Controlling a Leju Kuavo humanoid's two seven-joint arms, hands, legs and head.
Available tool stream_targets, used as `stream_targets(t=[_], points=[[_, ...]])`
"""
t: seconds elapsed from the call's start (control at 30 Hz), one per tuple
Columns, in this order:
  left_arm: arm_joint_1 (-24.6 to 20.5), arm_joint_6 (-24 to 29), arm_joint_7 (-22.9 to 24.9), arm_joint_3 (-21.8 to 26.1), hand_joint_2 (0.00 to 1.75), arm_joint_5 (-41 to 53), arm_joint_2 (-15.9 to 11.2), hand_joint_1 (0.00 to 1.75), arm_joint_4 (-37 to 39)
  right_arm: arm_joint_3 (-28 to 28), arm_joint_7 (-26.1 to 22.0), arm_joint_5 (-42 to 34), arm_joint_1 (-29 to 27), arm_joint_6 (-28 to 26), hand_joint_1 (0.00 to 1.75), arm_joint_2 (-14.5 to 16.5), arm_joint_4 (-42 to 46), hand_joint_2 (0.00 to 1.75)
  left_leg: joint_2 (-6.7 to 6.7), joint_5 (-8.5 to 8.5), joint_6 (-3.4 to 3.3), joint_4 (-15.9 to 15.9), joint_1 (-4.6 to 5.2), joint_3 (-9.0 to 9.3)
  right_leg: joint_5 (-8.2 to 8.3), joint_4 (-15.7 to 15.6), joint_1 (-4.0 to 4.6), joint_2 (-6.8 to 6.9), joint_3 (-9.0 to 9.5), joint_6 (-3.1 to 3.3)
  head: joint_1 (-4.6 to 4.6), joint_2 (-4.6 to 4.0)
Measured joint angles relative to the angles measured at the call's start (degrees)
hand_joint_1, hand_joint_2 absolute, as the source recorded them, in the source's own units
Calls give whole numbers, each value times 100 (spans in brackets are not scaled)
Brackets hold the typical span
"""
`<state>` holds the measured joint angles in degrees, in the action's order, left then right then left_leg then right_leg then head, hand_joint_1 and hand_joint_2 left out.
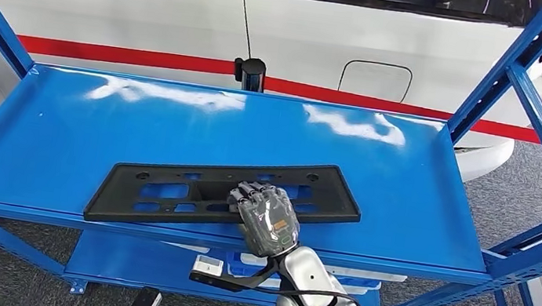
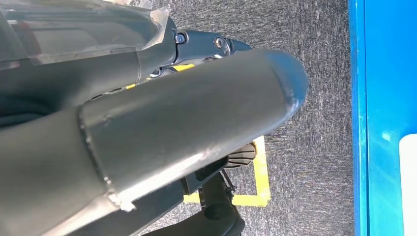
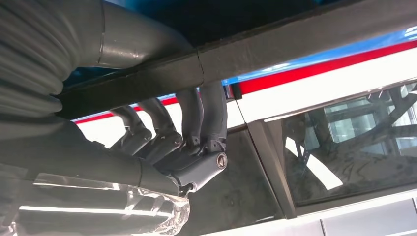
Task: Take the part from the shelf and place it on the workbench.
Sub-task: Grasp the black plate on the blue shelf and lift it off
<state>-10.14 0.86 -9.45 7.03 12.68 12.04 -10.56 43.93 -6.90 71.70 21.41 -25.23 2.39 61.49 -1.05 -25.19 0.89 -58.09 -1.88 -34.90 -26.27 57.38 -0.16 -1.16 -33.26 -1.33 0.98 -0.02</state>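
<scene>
The part is a long flat black plastic bracket with cut-outs, lying slightly askew on the blue shelf near its front edge. My right hand reaches up from below and grips the part's front edge right of its middle. In the right wrist view the dark fingers curl over one face of the part's edge and the thumb lies on the other face. My left hand hangs low over the carpet beside the shelf, with nothing seen in it. How its fingers lie is unclear.
A white car behind a red barrier belt stands close behind the shelf. Blue slanted uprights frame the right side. A lower shelf holds white items. Grey carpet with a yellow floor mark lies below.
</scene>
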Motion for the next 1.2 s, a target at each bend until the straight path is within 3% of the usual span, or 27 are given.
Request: stream_targets(t=[0.5, 0.63, 0.93, 1.2], points=[[0, 18, -92, -28, 0, 0, 0, 0, 0, -8, 10, 19, -29, 148, 175, -80, 179, 175, 0, 0, 0, 0, 0, 5, 0, 0, 0, 0, 6, 0, 0, 0], [0, 51, -114, -30, 175, 0, 1, 0, 0, -8, 9, 30, -29, 144, 175, -81, 180, 175, 0, 0, 0, 0, 0, 5, 0, 0, 0, 0, 7, 0, 0, 0], [52, 269, -209, -25, 175, -43, 17, 0, 2, -110, 98, 227, -34, -263, 175, -110, 404, 175, -1, 0, 0, 0, 0, 4, 0, 0, 0, 1, 9, 0, 1, 0], [121, 132, -187, -15, 175, -131, 28, 0, 2, -592, 187, 481, 185, -119, 175, -225, 1307, 175, -2, 0, 0, 0, 1, 3, 0, 0, 0, 1, 9, 0, 1, 0]])
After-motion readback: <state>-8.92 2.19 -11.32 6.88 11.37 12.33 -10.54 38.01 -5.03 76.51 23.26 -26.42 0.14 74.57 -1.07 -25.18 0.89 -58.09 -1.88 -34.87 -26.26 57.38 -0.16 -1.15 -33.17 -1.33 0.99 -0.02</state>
